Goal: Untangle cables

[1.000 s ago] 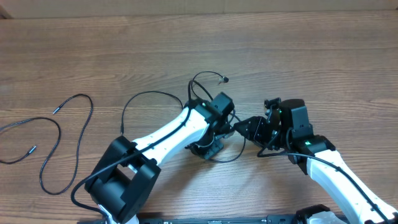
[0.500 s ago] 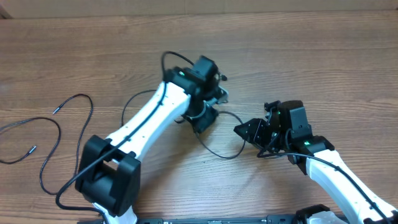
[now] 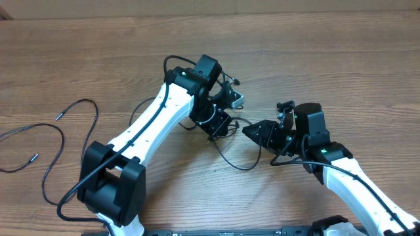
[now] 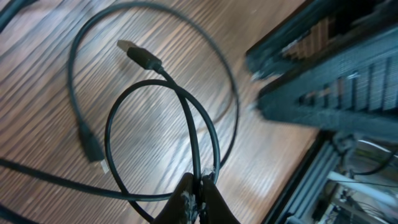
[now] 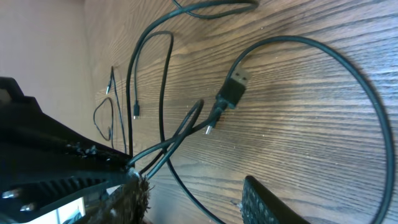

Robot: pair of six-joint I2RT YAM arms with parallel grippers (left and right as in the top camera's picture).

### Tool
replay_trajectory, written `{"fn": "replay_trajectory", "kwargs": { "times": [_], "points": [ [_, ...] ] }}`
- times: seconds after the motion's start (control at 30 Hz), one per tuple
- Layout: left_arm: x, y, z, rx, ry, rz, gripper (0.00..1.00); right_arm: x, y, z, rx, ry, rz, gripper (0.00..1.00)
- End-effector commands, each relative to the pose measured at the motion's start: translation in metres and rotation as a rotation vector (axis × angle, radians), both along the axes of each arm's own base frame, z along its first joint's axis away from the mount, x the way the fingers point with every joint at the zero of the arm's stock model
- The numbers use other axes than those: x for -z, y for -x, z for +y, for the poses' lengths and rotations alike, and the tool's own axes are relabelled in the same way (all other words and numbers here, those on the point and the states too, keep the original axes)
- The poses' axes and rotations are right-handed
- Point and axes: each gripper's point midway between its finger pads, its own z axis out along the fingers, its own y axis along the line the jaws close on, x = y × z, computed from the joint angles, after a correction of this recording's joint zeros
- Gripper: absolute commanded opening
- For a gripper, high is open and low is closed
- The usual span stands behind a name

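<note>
Left gripper [image 4: 198,194]: clamped on cables [image 4: 142,56], carried toward 12 o'clock.
Right gripper [image 3: 254,131]: jaws widening, empty (released, I judge).
Meaning: loops pulling apart.

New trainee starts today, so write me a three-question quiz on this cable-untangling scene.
1. True or false: the left hand is shut on the thin black looped cable.
2. Where do the loose silver-tipped black cords lie? A) on the left side of the brown wooden table B) between the hands C) on the right arm
3. What does the right hand hold?
Key: 1 true; 2 A; 3 nothing, it is open.
</note>
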Motion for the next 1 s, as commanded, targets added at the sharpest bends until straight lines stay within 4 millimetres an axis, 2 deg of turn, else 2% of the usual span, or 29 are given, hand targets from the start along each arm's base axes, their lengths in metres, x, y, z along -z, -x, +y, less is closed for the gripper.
{"fn": "replay_trajectory", "kwargs": {
  "times": [0.0, 0.17, 0.3, 0.57, 0.97],
  "points": [
    [-0.033, -0.003, -0.021, 0.051, 0.155, -0.035, 0.04, -0.006, 0.001, 0.005, -0.011, -0.028, 0.003, 0.47],
    [-0.046, 0.001, -0.033, 0.067, 0.246, -0.013, 0.04, -0.006, 0.001, 0.005, 0.02, -0.048, 0.041, 0.47],
    [-0.048, 0.003, -0.034, 0.073, 0.257, -0.006, 0.04, -0.008, -0.001, 0.006, 0.055, -0.075, 0.074, 0.43],
    [-0.045, 0.001, -0.032, 0.069, 0.238, -0.015, 0.04, -0.028, -0.003, 0.018, 0.005, -0.172, 0.038, 0.41],
    [-0.063, 0.012, -0.046, 0.112, 0.374, 0.035, 0.04, -0.03, -0.005, 0.018, 0.021, -0.181, 0.047, 0.42]
  ]
}}
